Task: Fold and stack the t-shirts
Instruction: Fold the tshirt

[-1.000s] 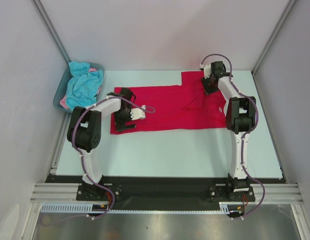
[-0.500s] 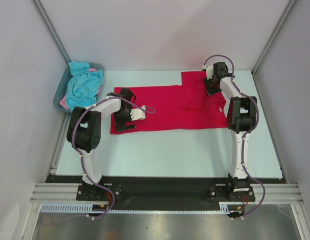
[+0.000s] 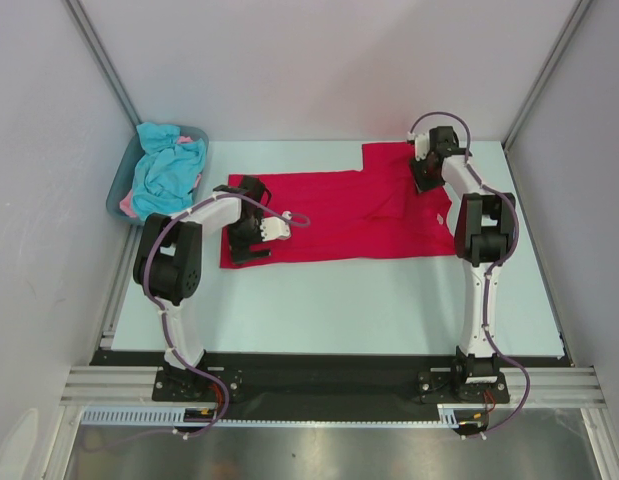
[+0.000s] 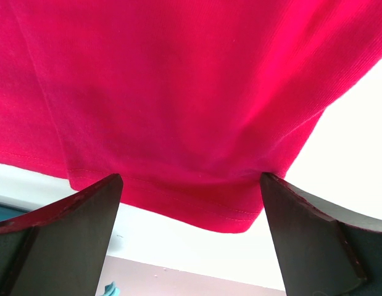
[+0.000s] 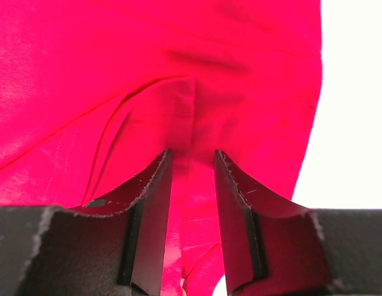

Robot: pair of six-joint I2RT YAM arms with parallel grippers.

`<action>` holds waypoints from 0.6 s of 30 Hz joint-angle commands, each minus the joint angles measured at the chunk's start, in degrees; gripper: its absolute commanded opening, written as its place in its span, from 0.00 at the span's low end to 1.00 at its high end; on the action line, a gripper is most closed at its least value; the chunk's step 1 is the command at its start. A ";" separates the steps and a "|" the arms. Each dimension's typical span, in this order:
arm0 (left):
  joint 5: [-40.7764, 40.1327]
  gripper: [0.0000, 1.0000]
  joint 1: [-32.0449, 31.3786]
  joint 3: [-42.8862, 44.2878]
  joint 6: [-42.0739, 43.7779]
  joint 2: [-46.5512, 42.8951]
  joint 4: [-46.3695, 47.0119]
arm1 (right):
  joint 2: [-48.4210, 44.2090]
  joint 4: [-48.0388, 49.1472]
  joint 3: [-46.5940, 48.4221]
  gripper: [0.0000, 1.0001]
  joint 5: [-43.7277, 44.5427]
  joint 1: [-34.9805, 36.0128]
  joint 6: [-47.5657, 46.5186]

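A crimson red t-shirt (image 3: 339,215) lies spread flat across the middle of the table. My left gripper (image 3: 251,238) sits low at its near-left end. In the left wrist view the shirt (image 4: 178,92) fills the frame, and the left gripper (image 4: 191,185) is wide open, its jaws either side of the hem corner. My right gripper (image 3: 425,172) is at the shirt's far-right part. In the right wrist view the right gripper (image 5: 192,155) is part open over the shirt (image 5: 116,61). Turquoise t-shirts (image 3: 169,165) and a bit of pink cloth (image 3: 126,205) lie heaped in the tub.
The grey-blue tub (image 3: 117,195) stands at the table's far-left edge by the left wall. Bare pale table (image 3: 339,310) lies in front of the red shirt. Frame posts and walls close in the left, right and back sides.
My right gripper has shifted slightly right and toward the front at the shirt's far-right part. The left arm and the rest of the shirt look unchanged.
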 commanded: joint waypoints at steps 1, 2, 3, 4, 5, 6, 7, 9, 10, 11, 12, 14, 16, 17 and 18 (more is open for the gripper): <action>0.41 1.00 -0.70 0.37 -1.19 -2.72 -0.53 | -0.95 0.97 -0.12 0.39 -1.55 0.46 0.14; 0.49 1.00 -0.70 0.38 -1.36 -2.72 -0.61 | -1.04 0.88 -0.12 0.38 -1.56 0.63 0.06; 0.50 1.00 -0.78 0.38 -1.28 -2.63 -0.61 | -1.04 0.88 -0.12 0.39 -1.56 0.64 -0.03; 0.67 1.00 -0.78 0.38 -1.28 -2.72 -0.53 | -0.95 0.88 -0.12 0.38 -1.38 0.72 -0.12; 0.76 1.00 -0.78 0.38 -1.36 -2.72 -0.53 | -1.13 0.88 -0.12 0.39 -1.38 0.90 -0.12; 0.67 1.00 -0.78 0.46 -1.36 -2.54 -0.53 | -1.21 0.88 -0.03 0.39 -1.47 0.90 -0.12; 0.67 1.00 -0.87 0.46 -1.45 -2.54 -0.53 | -1.30 0.79 -0.12 0.39 -1.55 0.99 -0.12; 0.85 1.00 -0.87 0.46 -1.54 -2.37 -0.61 | -1.30 0.79 -0.12 0.39 -1.64 0.99 -0.12; 0.85 1.00 -0.87 0.55 -1.45 -2.28 -0.61 | -1.39 0.62 -0.12 0.38 -1.99 1.07 -0.21; 0.85 1.00 -0.96 0.55 -1.54 -2.28 -0.53 | -1.48 0.62 -0.20 0.38 -1.99 1.25 -0.21; 0.85 1.00 -0.96 0.64 -1.54 -2.28 -0.53 | -1.30 0.53 -0.29 0.38 -2.17 1.25 -0.29; 0.85 1.00 -0.96 0.81 -1.54 -2.10 -0.44 | -1.13 0.44 -0.55 0.38 -2.17 1.43 -0.47; 0.85 1.00 -0.96 1.08 -1.54 -2.01 -0.44 | -0.87 0.44 -0.56 0.37 -2.17 1.60 -0.56; 0.85 1.00 -0.96 1.17 -1.54 -2.01 -0.44 | -0.69 0.44 -0.64 0.36 -2.17 1.60 -0.65; 0.85 1.00 -0.96 1.17 -1.54 -1.93 -0.44 | -0.60 0.44 -0.64 0.36 -2.17 1.60 -0.73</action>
